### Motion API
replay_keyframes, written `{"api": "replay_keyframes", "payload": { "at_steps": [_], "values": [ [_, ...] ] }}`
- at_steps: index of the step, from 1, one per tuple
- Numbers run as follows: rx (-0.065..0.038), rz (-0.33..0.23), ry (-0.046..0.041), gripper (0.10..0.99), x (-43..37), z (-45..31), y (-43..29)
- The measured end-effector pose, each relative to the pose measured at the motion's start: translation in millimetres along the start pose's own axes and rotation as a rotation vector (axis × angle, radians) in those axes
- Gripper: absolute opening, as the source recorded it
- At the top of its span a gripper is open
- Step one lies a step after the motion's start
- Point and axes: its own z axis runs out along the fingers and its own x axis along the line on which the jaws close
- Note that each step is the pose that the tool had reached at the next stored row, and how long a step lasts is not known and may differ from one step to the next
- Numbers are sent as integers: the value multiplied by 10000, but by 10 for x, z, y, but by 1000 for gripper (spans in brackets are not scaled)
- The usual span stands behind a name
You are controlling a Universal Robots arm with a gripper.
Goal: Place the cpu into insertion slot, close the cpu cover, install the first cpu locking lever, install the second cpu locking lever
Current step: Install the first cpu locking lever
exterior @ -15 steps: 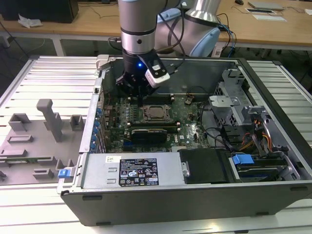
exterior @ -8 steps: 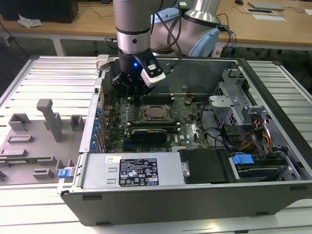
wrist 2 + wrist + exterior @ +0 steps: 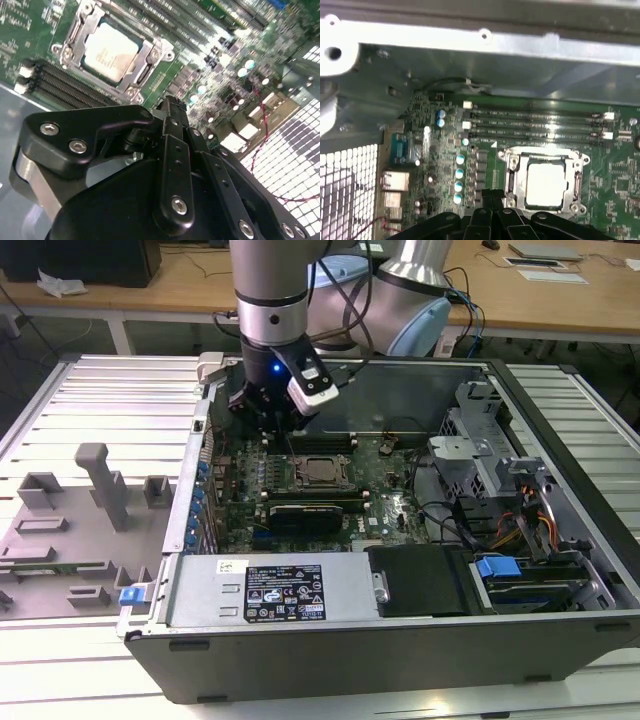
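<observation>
**Silver chip seated, gripper held off to one side**

Dull silver metal is picked up plainly in both wrist views. The cpu [image 3: 109, 51] is seen lying flat in the insertion slot [image 3: 131, 90]. The cpu cover [image 3: 146, 62] is seen folded down around it, its window framing the chip's top. Whether either locking lever is latched cannot be told.

The gripper [image 3: 170, 106] is held above the motherboard [image 3: 620, 180], near the socket but apart from it. Its jaws are judged to be drawn together with nothing clamped between them.

On handling, the chip is judged light, thin and stiff. Its smooth top would probably slip under a pinch from above. Its underside and the socket's contacts are reckoned fragile, so any hold is best taken on two opposite edges and kept level. The cover is taken for thin, springy sheet metal, better pressed at its free edge than gripped.

The wider picture is given by the exterior view. The whole open computer case [image 3: 400, 640] is laid out, and the gripper is placed toward the exterior view's left of the socket. Close detail is supplied by the wrist cameras instead. In the first wrist view the memory slots [image 3: 535, 120] are seen lined up just beside the socket. In the second wrist view the frame's corner screws are shown up close.
</observation>
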Motion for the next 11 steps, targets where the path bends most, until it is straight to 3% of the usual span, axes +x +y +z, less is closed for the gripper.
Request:
{"api": "replay_keyframes", "payload": {
  "at_steps": [1,3,5,7,8,9,11],
  "values": [
    [-458,18,-94,106,37,-1,3],
    [-640,23,-130,106,56,-1,4],
    [-887,30,-174,106,76,-2,5],
    [-1264,45,-239,106,108,-3,7],
    [-1367,48,-257,106,116,-4,8],
    [-1583,57,-295,106,125,-4,9],
    [-1760,62,-329,106,127,-3,9]
  ]
}}
